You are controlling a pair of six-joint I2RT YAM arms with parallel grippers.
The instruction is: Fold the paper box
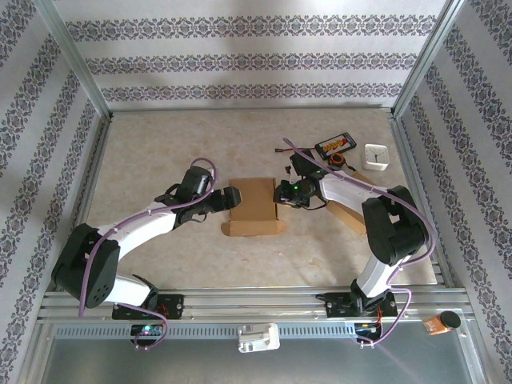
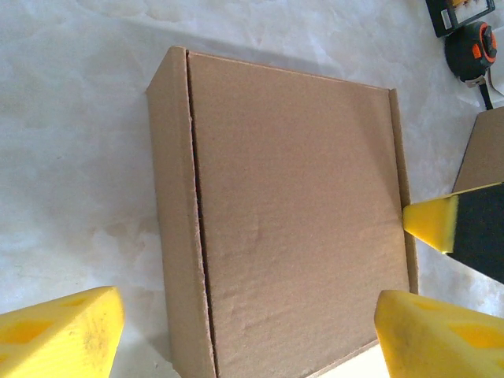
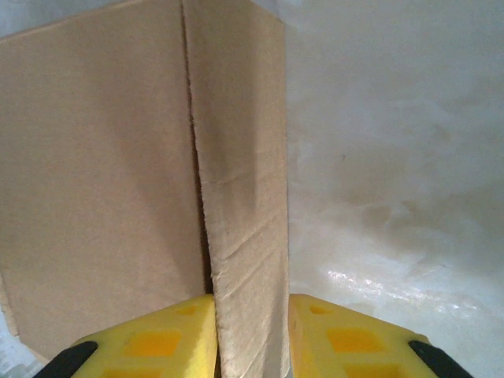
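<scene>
The brown paper box (image 1: pixel 254 206) lies flat and not fully closed in the middle of the table, its lid seam running along one side (image 2: pixel 291 213). My left gripper (image 1: pixel 232 198) hovers at the box's left edge, open wide, its yellow fingers (image 2: pixel 63 335) spread either side of the lid with nothing gripped. My right gripper (image 1: pixel 282 194) sits at the box's right edge. In the right wrist view its jaws (image 3: pixel 252 331) are shut on the narrow side wall (image 3: pixel 244 173) of the box. One of its yellow fingertips (image 2: pixel 437 224) touches the box's right edge in the left wrist view.
A black and orange tape measure (image 1: pixel 337 164), a dark flat device (image 1: pixel 335 145) and a white square object (image 1: pixel 377 155) lie at the back right. Another piece of cardboard (image 1: pixel 350 212) lies under the right arm. Metal rails border the table.
</scene>
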